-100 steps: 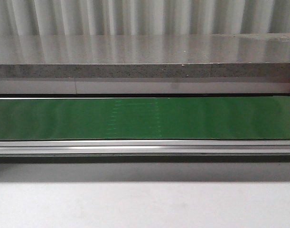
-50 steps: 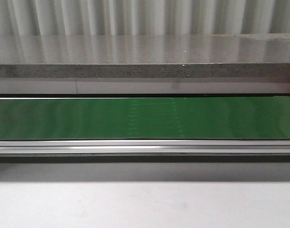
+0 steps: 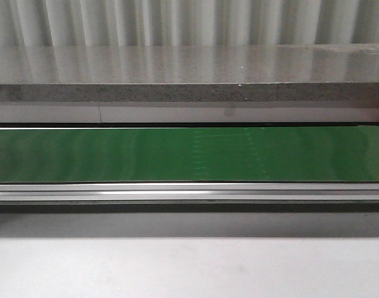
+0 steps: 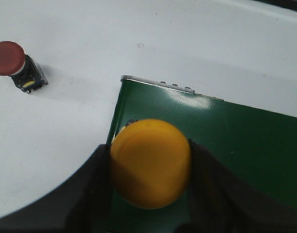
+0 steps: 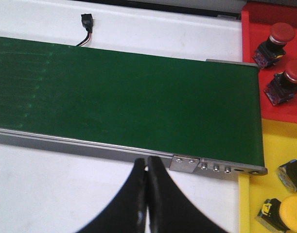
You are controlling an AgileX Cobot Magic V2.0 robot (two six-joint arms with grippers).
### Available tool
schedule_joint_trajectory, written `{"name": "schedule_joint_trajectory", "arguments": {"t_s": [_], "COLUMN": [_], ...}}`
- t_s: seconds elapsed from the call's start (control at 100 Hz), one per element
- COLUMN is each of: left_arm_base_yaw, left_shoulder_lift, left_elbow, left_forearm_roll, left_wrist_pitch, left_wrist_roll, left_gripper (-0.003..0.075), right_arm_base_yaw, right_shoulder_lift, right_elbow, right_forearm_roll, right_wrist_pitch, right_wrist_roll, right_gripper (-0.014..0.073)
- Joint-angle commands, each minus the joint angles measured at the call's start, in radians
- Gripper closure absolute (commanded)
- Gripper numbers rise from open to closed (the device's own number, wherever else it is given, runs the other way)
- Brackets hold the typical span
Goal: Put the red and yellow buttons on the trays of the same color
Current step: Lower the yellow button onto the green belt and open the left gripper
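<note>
In the left wrist view my left gripper [image 4: 149,162] is shut on a yellow button [image 4: 150,162], holding it over the corner of the green conveyor belt [image 4: 226,141]. A red button [image 4: 14,63] stands on the white table beside the belt end. In the right wrist view my right gripper [image 5: 147,167] is shut and empty over the white table beside the belt's metal rail. The red tray [image 5: 250,29] holds two red buttons [image 5: 274,39]. The yellow tray [image 5: 277,145] holds yellow buttons [image 5: 279,213]. Neither gripper shows in the front view.
The front view shows the bare green belt [image 3: 177,155], its aluminium rail [image 3: 177,192] and a grey ledge behind. A black connector with a wire [image 5: 86,22] lies on the table beyond the belt in the right wrist view.
The faint seam marks on the belt have moved to the right in the front view. No arm shows there.
</note>
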Motion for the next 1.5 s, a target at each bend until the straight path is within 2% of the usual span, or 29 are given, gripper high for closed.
{"name": "schedule_joint_trajectory", "arguments": {"t_s": [0.0,0.25,0.47,0.54,0.66,0.73,0.88,0.97,1.24,1.49], "left_arm_base_yaw": [-0.015,-0.017,-0.017,-0.017,-0.017,-0.020,-0.030,-0.038,-0.080,-0.080], "left_shoulder_lift": [-0.039,-0.039,-0.023,-0.013,0.015,0.030,0.034,0.034,-0.020,-0.082], "left_elbow": [0.011,0.105,0.114,0.114,0.114,0.114,0.109,0.094,0.062,0.060], "left_forearm_roll": [-0.005,-0.005,-0.007,-0.011,-0.036,-0.045,-0.045,-0.045,-0.045,-0.025], "left_wrist_pitch": [-0.077,-0.162,-0.166,-0.158,-0.139,-0.134,-0.130,-0.118,-0.108,-0.157], "left_wrist_roll": [0.001,0.003,0.026,0.032,0.051,0.051,0.051,0.051,0.053,0.051], "left_gripper": [0.0740,0.0740,0.0737,0.0713,0.0575,0.0454,0.0136,0.0031,0.0031,0.0031], "right_arm_base_yaw": [0.003,0.003,0.003,0.003,0.003,0.003,0.003,0.003,0.003,0.003], "right_shoulder_lift": [-0.002,-0.002,-0.002,-0.002,-0.002,-0.002,-0.002,-0.002,-0.002,-0.002], "right_elbow": [-0.025,-0.025,-0.025,-0.025,-0.025,-0.025,-0.025,-0.025,-0.025,-0.025], "right_forearm_roll": [0.004,0.004,0.004,0.004,0.004,0.004,0.004,0.004,0.004,0.004], "right_wrist_pitch": [-0.065,-0.065,-0.065,-0.065,-0.065,-0.065,-0.065,-0.065,-0.065,-0.065], "right_wrist_roll": [-0.010,-0.010,-0.010,-0.010,-0.010,-0.010,-0.010,-0.010,-0.010,-0.010], "right_gripper": [0.0661,0.0661,0.0661,0.0661,0.0661,0.0661,0.0661,0.0661,0.0661,0.0661]}}
